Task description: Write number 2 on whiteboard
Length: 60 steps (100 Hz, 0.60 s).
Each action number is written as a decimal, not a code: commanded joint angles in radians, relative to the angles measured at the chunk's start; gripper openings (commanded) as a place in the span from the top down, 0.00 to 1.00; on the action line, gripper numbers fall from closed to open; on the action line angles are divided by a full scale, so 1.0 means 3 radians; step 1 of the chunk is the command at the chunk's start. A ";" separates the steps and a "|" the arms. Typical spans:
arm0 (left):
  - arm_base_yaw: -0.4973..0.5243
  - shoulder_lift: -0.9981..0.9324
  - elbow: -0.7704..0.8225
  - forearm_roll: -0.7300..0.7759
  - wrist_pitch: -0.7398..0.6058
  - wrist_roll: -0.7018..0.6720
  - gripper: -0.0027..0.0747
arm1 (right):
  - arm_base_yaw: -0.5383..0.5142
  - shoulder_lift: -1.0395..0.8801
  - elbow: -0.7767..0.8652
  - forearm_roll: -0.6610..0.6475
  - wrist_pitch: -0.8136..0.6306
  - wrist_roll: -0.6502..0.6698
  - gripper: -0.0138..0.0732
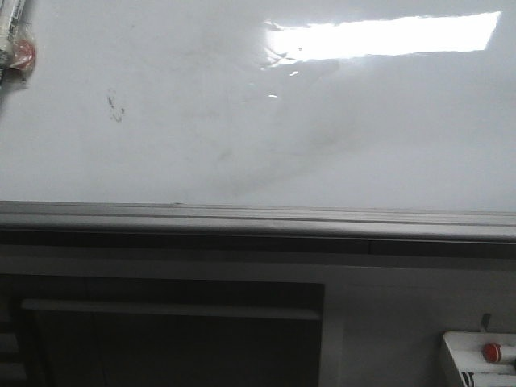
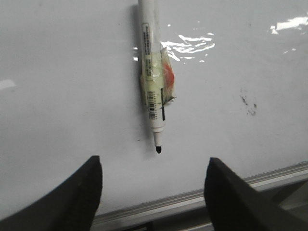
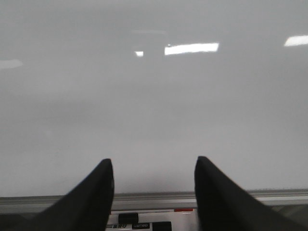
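The whiteboard (image 1: 322, 137) is glossy white with grey wipe smears and a grey edge rail (image 1: 258, 216). No digit 2 shows on it, only faint dark specks (image 1: 115, 105), which also show in the left wrist view (image 2: 248, 102). A white marker (image 2: 151, 62) with tape and an orange patch lies flat on the board, uncapped, black tip (image 2: 158, 150) towards my left gripper (image 2: 154, 161). That gripper is open and empty, just short of the tip. The marker also shows in the front view (image 1: 18, 40). My right gripper (image 3: 154, 163) is open and empty over the board's (image 3: 154, 96) near edge. Neither gripper shows in the front view.
A bright light reflection (image 1: 387, 36) lies on the board's upper right. A small white tray of markers, one with a red cap (image 1: 484, 359), sits below the rail at the right; part of it shows in the right wrist view (image 3: 144, 224). A dark frame (image 1: 169, 322) lies below the rail.
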 commanded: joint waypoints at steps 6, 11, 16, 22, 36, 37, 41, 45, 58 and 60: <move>-0.0035 0.0440 -0.0276 -0.0031 -0.0289 -0.0001 0.39 | 0.0003 0.0032 -0.0100 -0.0037 -0.0261 -0.0042 0.44; -0.0035 0.0593 -0.0361 -0.0041 -0.0272 -0.0001 0.39 | 0.0003 0.0032 -0.0100 -0.0037 -0.0261 -0.0042 0.44; -0.0035 0.0734 -0.0448 -0.0048 -0.0242 -0.0001 0.39 | 0.0003 0.0032 -0.0100 -0.0037 -0.0261 -0.0042 0.44; -0.0035 0.0894 -0.0553 -0.0048 -0.0181 -0.0001 0.39 | 0.0003 0.0032 -0.0100 -0.0037 -0.0261 -0.0042 0.44; -0.0035 0.1158 -0.0696 -0.0018 -0.0155 0.0010 0.39 | 0.0003 0.0032 -0.0100 -0.0037 -0.0261 -0.0042 0.44; -0.0035 0.1167 -0.0702 -0.0017 -0.0155 0.0010 0.39 | 0.0003 0.0032 -0.0100 -0.0037 -0.0261 -0.0042 0.44; -0.0035 0.1222 -0.0736 -0.0011 -0.0155 0.0010 0.39 | 0.0003 0.0032 -0.0100 -0.0037 -0.0261 -0.0042 0.44; -0.0035 0.1267 -0.0770 -0.0011 -0.0155 0.0010 0.39 | 0.0003 0.0032 -0.0100 -0.0037 -0.0261 -0.0042 0.44; -0.0035 0.1383 -0.0844 -0.0011 -0.0218 0.0010 0.40 | 0.0003 0.0032 -0.0100 -0.0037 -0.0261 -0.0042 0.44; -0.0035 0.1400 -0.0853 -0.0011 -0.0225 0.0010 0.40 | 0.0003 0.0032 -0.0100 -0.0037 -0.0261 -0.0042 0.44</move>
